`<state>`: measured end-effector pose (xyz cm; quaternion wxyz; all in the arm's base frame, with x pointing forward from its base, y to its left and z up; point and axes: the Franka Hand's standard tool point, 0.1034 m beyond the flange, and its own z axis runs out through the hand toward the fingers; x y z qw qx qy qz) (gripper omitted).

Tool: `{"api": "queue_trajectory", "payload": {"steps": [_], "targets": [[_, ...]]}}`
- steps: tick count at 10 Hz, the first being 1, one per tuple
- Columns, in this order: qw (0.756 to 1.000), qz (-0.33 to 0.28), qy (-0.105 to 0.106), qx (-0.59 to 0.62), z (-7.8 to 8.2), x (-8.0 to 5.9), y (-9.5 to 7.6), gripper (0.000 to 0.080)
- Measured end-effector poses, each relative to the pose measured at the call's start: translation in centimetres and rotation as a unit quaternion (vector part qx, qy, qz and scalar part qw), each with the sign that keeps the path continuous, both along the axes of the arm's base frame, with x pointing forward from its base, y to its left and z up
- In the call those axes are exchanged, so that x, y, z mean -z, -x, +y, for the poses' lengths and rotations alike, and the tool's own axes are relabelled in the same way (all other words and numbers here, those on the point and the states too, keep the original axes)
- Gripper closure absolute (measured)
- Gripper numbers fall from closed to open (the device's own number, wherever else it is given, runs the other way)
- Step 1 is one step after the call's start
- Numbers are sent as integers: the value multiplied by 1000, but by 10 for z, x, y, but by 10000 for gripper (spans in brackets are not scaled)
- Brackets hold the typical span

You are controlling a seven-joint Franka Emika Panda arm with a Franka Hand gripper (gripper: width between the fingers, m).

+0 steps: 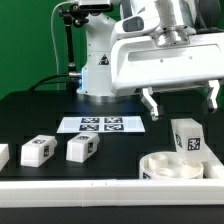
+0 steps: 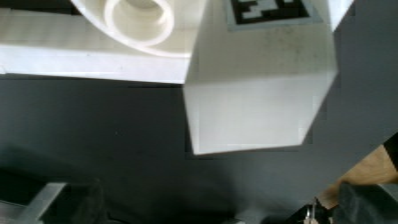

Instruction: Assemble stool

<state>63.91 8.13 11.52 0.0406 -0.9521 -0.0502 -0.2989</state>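
At the exterior view's right: thick round white plastic seat disc (image 1: 160, 172), lying flat on the black table (image 1: 30, 110), just beside the long white border rail (image 1: 70, 186). Standing on it, one short white blocky plastic upright leg (image 1: 186, 137), black-and-white tag on its face.

Directly above that leg, the robot's two-finger gripper (image 1: 183, 106). Fingers (image 1: 151, 104) spread wide, one to each side, clear of the leg and pinching nothing. Much the same from the wrist view: upright leg (image 2: 258, 90) filling the middle, seat disc (image 2: 71, 55) beyond it, no contact to be seen. Probably set into a socket, though hard to tell from either view whether seated fully home.

Toward the exterior view's left, lying on the table well apart from the disc: one loose leg (image 1: 38, 150) and a second loose leg (image 1: 82, 148). Also a sliver of another white piece (image 1: 3, 155), cut off by the picture's edge, likely a further leg. Behind them, the flat white marker board (image 1: 102, 125).

Judged progress: early. One leg stood on the disc and not held. At least two, perhaps three, not yet fetched, stood in place and tightened.
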Motion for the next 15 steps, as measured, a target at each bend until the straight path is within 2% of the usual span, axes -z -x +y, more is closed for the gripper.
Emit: {"api": "queue_trajectory", "payload": {"steps": [3,4,5,6,10,12,14,15], "targets": [[1000,21,4,-7,-2,5,1,150],[996,85,2,-16,0,9,5,150],[995,99,1,-19,2,6,2,150],[989,145,-1,-26,6,11,8,150],[959,280,-9,-49,15,10,18,150],[962,262,1,-72,13,9,9,150],[962,237,30,-132,11,7,4,150],[962,238,30,-133,11,7,4,150]]}}
